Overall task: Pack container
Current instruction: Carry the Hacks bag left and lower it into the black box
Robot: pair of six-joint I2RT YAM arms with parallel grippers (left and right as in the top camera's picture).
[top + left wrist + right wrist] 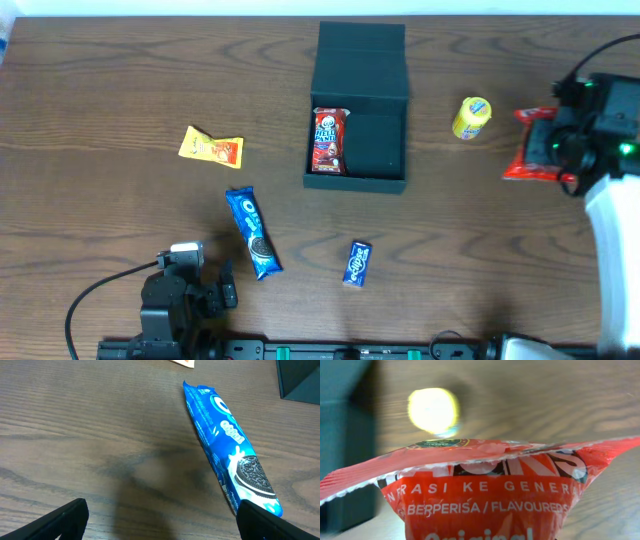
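Your table [120,80] is dark brown wood with a strong grain that runs left to right. A pale strip of room shows past its far edge.

The container [382,148] sits at the middle of the table, towards the far side. It is open, with its lid [360,60] folded back flat on the far side. Opened like this, its long axis runs near to far and the mouth faces up. A small red packet [329,139] lies inside against the left wall, lengthwise near to far.

Your left gripper [162,527] hangs low at the near left with its jaws spread wide and nothing between them. The blue Oreo packet [230,450] lies just beyond it on the wood, slanting from far-left to near-right.

Your right gripper [548,145] is at the far right, well apart from the box, closed on a red pouch [490,495]. In the wrist view, the pouch's crimped top edge fills the frame. A yellow round snack [471,117] sits between that gripper and the container. An orange-yellow packet [211,148] lies to the left, and a small blue packet [358,263] lies near the front.
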